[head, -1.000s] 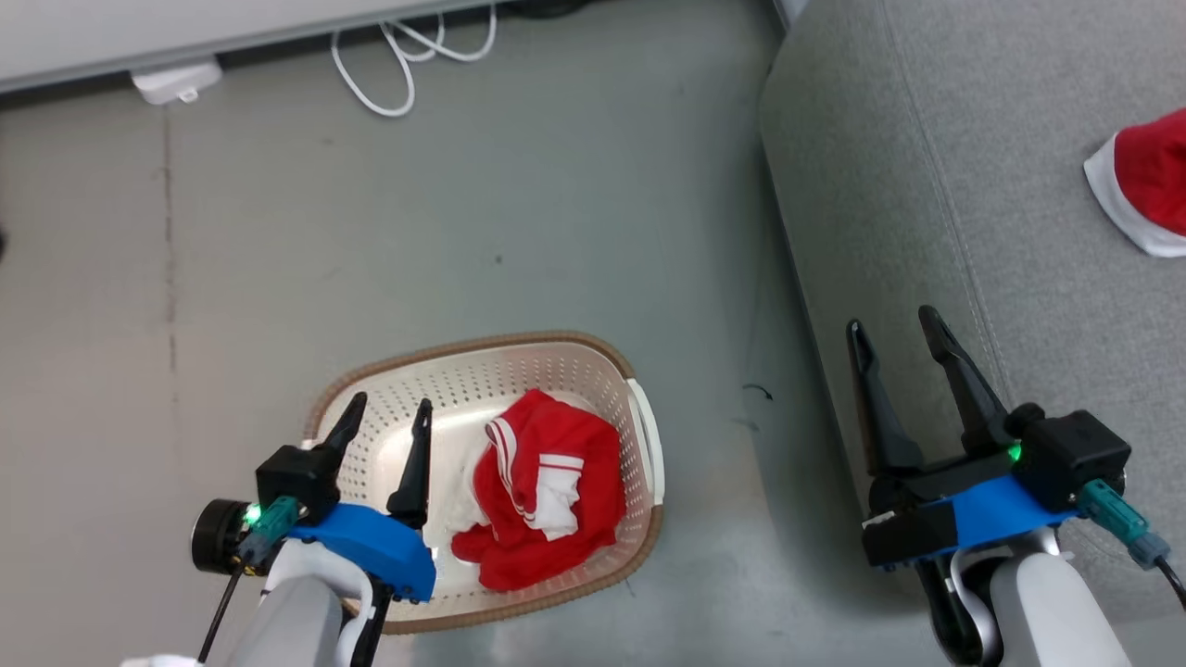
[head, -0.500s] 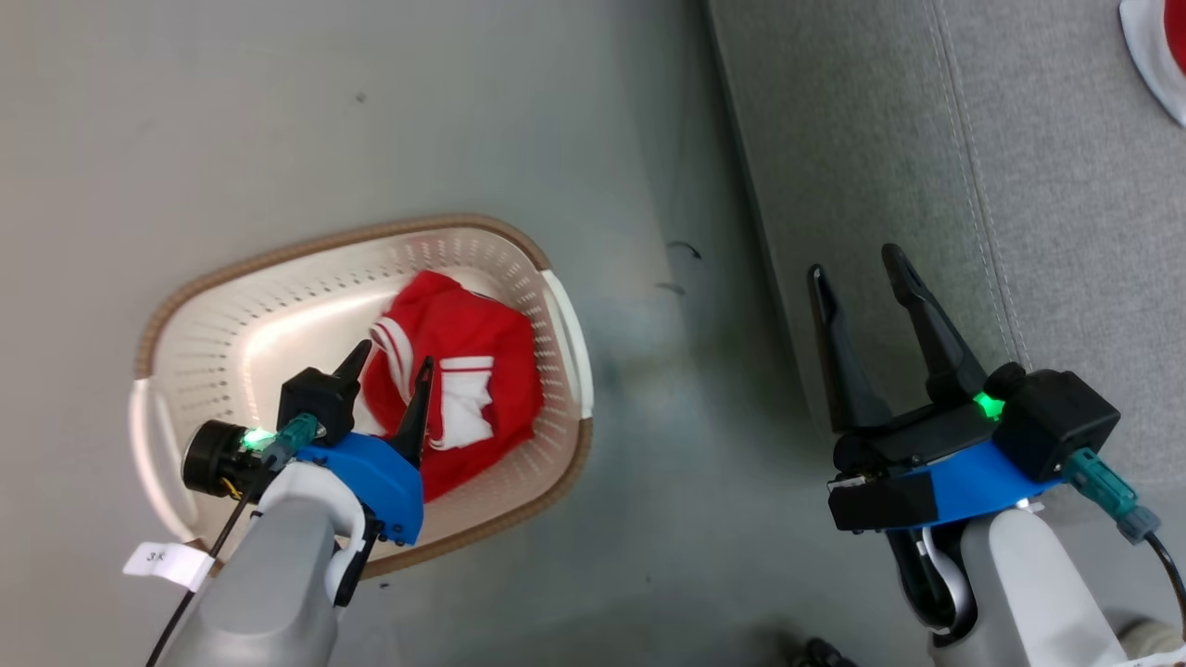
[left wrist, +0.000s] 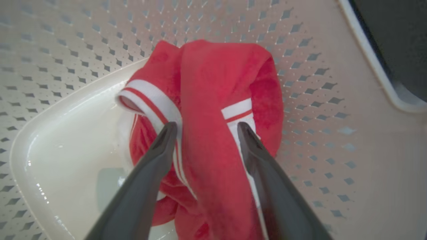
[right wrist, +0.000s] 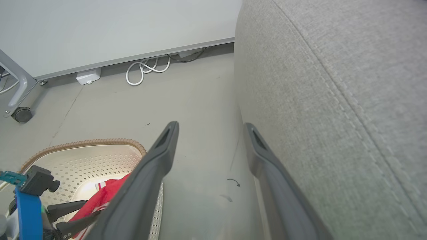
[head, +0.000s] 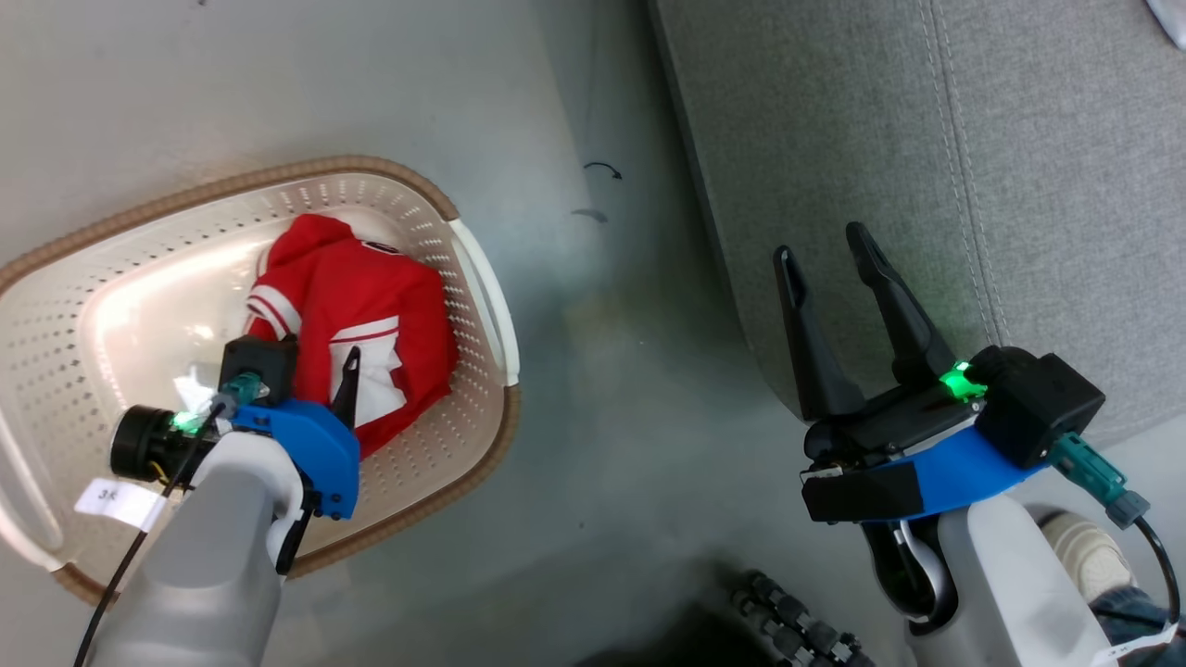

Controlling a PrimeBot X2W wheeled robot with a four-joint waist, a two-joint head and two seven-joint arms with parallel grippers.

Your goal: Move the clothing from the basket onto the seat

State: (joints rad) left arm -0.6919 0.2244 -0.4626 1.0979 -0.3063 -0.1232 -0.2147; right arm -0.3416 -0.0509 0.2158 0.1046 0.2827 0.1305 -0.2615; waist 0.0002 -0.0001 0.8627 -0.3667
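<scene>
The cream perforated basket [head: 306,171] with a brown rim stands on the floor at the left. Crumpled red clothing [head: 371,306] with white stripes lies against its right wall. My left gripper [head: 315,357] reaches down into the basket and stands open. In the left wrist view its fingers [left wrist: 160,156] straddle a fold of the clothing [left wrist: 213,73], just above or on the cloth. My right gripper [head: 822,243] hangs open and empty over the front edge of the grey seat [head: 927,139], which rises at the right of the right wrist view [right wrist: 317,83].
Bare grey floor separates basket and seat. A sliver of white cloth [head: 1169,14] lies on the seat at the far corner. A white cable [right wrist: 143,70], a power block [right wrist: 88,76] and a caster [right wrist: 21,114] sit along the far wall. A dark ridged hose [head: 797,621] lies near my base.
The head camera has tipped down and shifted. My left gripper has moved from the basket's left side to over the red clothing and lower. Both grippers stay open.
</scene>
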